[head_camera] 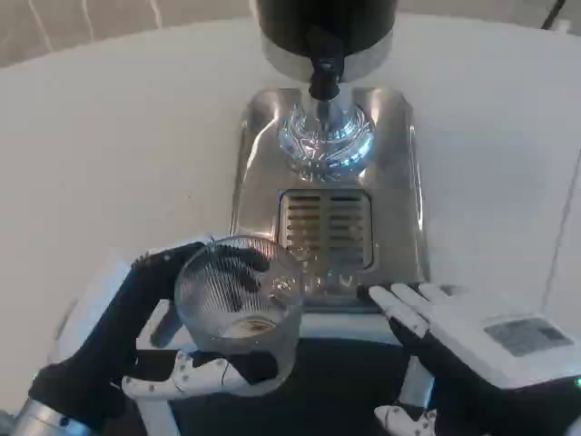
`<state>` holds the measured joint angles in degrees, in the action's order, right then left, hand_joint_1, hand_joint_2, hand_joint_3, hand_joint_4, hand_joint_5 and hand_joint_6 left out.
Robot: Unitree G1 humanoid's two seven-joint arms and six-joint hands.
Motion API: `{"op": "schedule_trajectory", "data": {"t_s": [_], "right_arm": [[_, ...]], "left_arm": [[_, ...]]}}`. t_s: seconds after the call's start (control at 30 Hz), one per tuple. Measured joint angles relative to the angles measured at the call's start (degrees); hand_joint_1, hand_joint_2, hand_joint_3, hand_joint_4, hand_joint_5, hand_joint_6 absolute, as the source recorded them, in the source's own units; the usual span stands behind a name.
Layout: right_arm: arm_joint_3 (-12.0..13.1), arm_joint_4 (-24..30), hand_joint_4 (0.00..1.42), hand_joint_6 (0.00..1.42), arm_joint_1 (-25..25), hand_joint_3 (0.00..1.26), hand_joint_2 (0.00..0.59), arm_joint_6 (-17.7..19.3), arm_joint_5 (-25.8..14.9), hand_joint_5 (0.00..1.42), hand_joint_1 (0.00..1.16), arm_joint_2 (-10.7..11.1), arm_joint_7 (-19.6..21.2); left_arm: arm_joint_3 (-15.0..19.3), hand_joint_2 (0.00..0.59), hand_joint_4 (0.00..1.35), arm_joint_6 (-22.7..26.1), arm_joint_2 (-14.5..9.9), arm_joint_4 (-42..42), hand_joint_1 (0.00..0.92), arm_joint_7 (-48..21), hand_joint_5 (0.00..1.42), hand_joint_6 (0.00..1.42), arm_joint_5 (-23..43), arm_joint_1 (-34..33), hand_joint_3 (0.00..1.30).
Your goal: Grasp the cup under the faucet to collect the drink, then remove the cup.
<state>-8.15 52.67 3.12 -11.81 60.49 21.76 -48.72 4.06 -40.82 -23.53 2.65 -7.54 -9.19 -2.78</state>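
One ribbed clear glass cup (241, 304) sits in the left hand (145, 336), held up near the bottom of the frame, in front of the dispenser's base and off the drip grate rather than under the spout. Black fingers wrap behind the glass and a white thumb (195, 377) curls along its lower front edge, so that hand is definitely gripping it. Looking down through the rim, there's a small pool of brownish liquid at the bottom, not much of it.

Just behind the cup is the drip tray grate (325, 227), slotted metal set into a shiny stainless base (399, 200). Further back a chrome column (325, 136) rises from the base, and the black faucet spout (324, 77) hangs right above it from the dark drink dispenser (325, 27) at the top edge. Can't tell if anything is dripping from it.

The right hand (454, 341) is at the lower right, lying flat with the white back up and fingers stretched out and apart, tips just beside the front right corner of the base. It's holding nothing.

Everything is on a white table (109, 154), plain and matte. A strip of pale wall or floor (73, 23) shows at the top left, and a dark cable (556, 14) peeks in at the top right corner.
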Motion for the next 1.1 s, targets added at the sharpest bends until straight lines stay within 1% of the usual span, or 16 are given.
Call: {"op": "schedule_trajectory", "data": {"t_s": [0.3, 0.77, 0.9, 1.03, 1.1], "right_arm": [[-0.14, -0.07, 0.0, 0.0, -0.62, 0.0, 0.487, 0.5, 0.54, 0.0, 0.3, -0.85, -0.11], [-0.1, -0.05, 0.0, 0.0, 0.04, 0.0, 0.486, 0.75, 0.78, 0.0, 0.3, -1.32, -0.12], [0.38, 0.4, 0.0, 0.0, 1.12, 0.0, 0.489, 0.73, 0.98, 0.0, 0.3, -1.9, -0.12], [1.95, 1.65, 0.0, 0.0, 2.89, 0.0, 0.492, 0.53, 1.04, 0.0, 0.29, -2.5, -0.11], [2.54, 1.7, 0.0, 0.0, 3.19, 0.0, 0.493, 0.47, 1.25, 0.0, 0.29, -2.7, -0.12]], "left_arm": [[0.0, 0.037, 1.19, 0.0, 0.0, 0.02, 0.581, -0.29, 1.4, 1.42, 0.0, -0.02, 0.99], [0.03, 0.036, 1.19, -0.01, 0.17, 0.02, 0.581, -0.28, 1.4, 1.42, -0.11, 0.52, 0.99], [0.13, 0.036, 1.19, 0.18, 1.28, 0.76, 0.581, 0.4, 1.4, 1.42, -0.87, 0.34, 0.99], [0.17, 0.035, 1.19, 1.65, 3.26, 4.3, 0.581, 2.88, 1.4, 1.42, -3.95, -2.44, 0.98], [0.14, 0.035, 1.19, 1.83, 3.79, 5.31, 0.581, 3.71, 1.4, 1.42, -4.92, -3.64, 0.98]]}}
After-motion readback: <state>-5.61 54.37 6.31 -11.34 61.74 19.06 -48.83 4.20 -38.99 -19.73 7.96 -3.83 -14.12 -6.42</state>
